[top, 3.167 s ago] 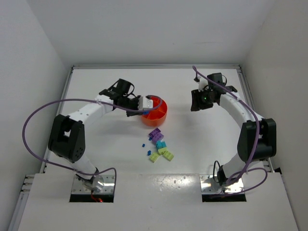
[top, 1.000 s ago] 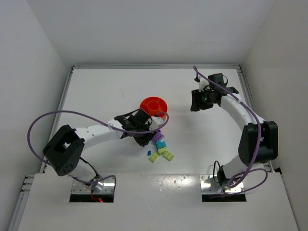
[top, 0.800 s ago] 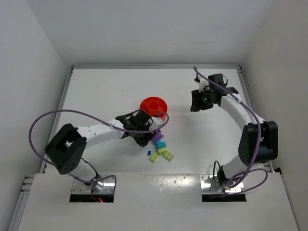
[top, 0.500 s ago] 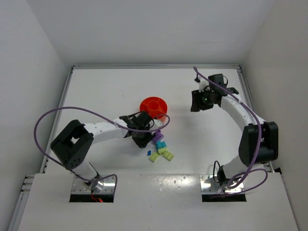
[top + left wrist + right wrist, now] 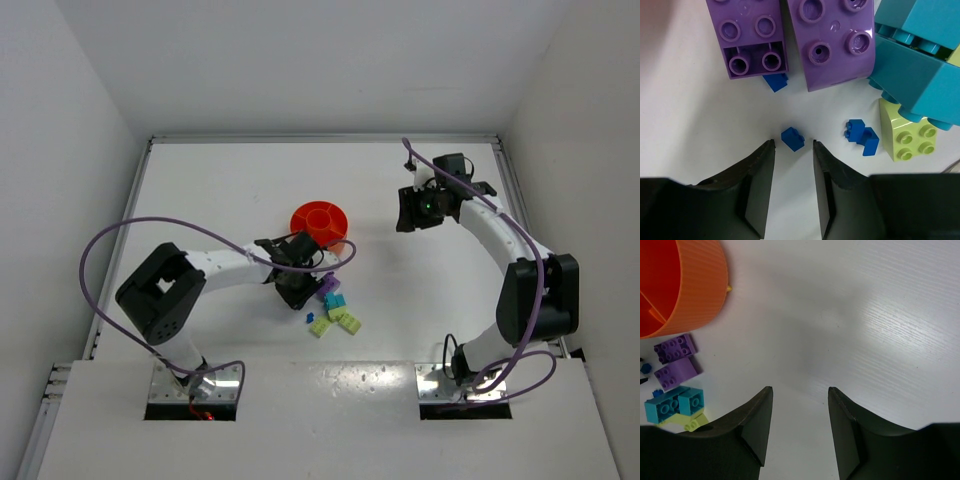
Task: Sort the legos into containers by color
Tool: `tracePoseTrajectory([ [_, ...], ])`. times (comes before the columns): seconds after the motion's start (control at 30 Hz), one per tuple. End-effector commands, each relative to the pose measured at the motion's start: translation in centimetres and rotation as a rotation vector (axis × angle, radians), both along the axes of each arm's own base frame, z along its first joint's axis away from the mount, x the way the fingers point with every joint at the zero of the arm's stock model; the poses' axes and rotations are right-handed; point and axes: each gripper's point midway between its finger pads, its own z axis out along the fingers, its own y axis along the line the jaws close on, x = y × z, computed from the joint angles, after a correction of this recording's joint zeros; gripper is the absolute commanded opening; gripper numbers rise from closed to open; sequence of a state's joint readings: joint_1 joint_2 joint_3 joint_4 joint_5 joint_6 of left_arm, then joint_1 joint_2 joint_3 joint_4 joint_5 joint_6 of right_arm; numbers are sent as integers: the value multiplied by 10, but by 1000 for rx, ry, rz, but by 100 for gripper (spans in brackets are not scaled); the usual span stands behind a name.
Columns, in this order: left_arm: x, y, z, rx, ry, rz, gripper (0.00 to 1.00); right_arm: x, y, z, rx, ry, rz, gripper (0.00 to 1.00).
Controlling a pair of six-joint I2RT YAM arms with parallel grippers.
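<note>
My left gripper [image 5: 793, 143] is open, low over the table at the left side of the lego pile [image 5: 335, 305]. A tiny blue brick [image 5: 792, 138] lies right at its fingertips, between them, with a gap on each side. Just beyond lie two purple bricks [image 5: 747, 35], a teal block [image 5: 915, 60], a yellow-green brick [image 5: 907, 137] and two more small blue pieces [image 5: 862, 136]. The orange bowl [image 5: 303, 214] stands behind the pile. My right gripper [image 5: 800, 389] hangs open and empty over bare table, right of the bowl [image 5: 700, 295].
The left arm's purple cable [image 5: 150, 225] loops over the table's left half. White walls close in the table at the back and on both sides. The right wrist view shows the purple [image 5: 675, 374] and teal [image 5: 675, 402] bricks at its left edge.
The left arm came from over the bowl down to the pile. Over the last second its elbow swung right and the gripper edged onto the small blue brick. The right arm stayed still.
</note>
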State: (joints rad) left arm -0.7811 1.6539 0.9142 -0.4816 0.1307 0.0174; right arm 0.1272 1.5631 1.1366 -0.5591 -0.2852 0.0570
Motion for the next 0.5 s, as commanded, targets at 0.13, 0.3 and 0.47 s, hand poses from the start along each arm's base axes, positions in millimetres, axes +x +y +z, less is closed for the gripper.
tracePoseTrajectory([
  [0.13, 3, -10, 3, -13, -1, -8, 43, 3, 0, 12, 11, -44, -11, 49],
  [0.3, 6, -13, 1, -10, 2, -8, 42, 1, -1, 9, 10, -35, -11, 49],
  [0.47, 5, -11, -5, 19, 2, -20, 35, 1, -1, 9, 10, -35, -11, 49],
])
